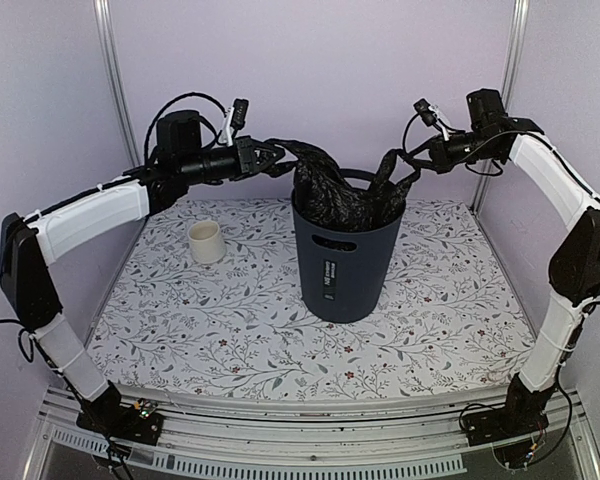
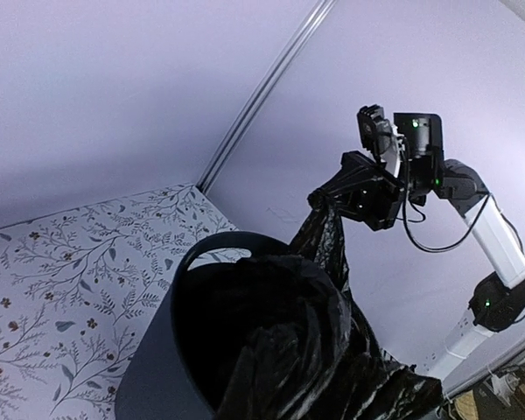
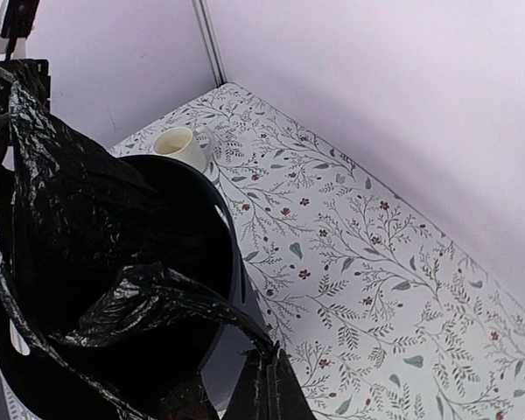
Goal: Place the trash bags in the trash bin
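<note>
The dark grey round trash bin (image 1: pixel 343 268) stands upright in the middle of the table, black label facing front. The glossy black trash bag (image 1: pixel 332 192) hangs into its mouth, stretched between both grippers above the rim. My left gripper (image 1: pixel 272 156) is shut on the bag's left edge, left of and above the bin. My right gripper (image 1: pixel 408 158) is shut on the bag's right edge, right of and above the bin. The left wrist view shows the bin (image 2: pixel 153 367) with the bag (image 2: pixel 324 350) draped inside. The right wrist view shows the bag (image 3: pixel 79 219) over the bin (image 3: pixel 232 262).
A small cream cup (image 1: pixel 207 241) stands on the floral tablecloth (image 1: pixel 180 320) left of the bin; it also shows in the right wrist view (image 3: pixel 179 144). Lilac walls and metal corner posts (image 1: pixel 113 90) close in the back and sides.
</note>
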Controlling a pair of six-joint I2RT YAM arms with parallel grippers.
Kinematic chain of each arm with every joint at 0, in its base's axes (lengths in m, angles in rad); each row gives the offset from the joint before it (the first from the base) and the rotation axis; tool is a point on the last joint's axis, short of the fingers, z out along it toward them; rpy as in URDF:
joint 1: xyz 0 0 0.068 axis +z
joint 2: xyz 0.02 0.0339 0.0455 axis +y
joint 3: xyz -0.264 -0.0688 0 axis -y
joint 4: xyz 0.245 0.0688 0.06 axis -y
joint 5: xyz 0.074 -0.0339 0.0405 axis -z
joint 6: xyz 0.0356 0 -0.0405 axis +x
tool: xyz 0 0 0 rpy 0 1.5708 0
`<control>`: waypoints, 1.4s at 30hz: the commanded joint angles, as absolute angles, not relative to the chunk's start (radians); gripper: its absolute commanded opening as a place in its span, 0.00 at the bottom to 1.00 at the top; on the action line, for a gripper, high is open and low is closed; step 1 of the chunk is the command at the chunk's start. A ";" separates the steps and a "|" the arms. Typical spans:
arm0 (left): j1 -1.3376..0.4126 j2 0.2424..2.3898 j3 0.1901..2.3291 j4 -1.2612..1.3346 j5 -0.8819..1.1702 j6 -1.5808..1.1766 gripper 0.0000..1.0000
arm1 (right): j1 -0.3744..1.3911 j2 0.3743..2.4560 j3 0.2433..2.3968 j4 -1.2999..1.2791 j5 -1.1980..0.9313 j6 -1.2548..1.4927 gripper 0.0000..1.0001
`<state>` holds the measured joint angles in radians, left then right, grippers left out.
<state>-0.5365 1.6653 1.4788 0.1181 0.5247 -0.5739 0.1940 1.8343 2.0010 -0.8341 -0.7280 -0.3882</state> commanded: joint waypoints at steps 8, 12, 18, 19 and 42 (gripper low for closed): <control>-0.425 1.624 1.503 -0.134 0.568 -0.525 0.00 | 0.090 1.693 1.876 -0.676 -0.847 -0.124 0.01; -0.423 1.589 1.511 -0.162 0.656 -0.514 0.00 | 0.070 1.608 1.813 -0.656 -0.913 -0.100 0.02; -0.446 1.525 1.449 -0.133 0.855 -0.549 0.00 | 0.070 1.453 1.635 -0.646 -1.030 -0.133 0.02; -0.450 1.507 1.424 -0.131 0.858 -0.548 0.00 | 0.070 1.425 1.576 -0.644 -1.041 -0.147 0.02; -0.657 1.479 1.089 -0.096 0.702 -0.404 0.00 | 0.139 1.290 1.128 -0.706 -1.111 -0.448 0.02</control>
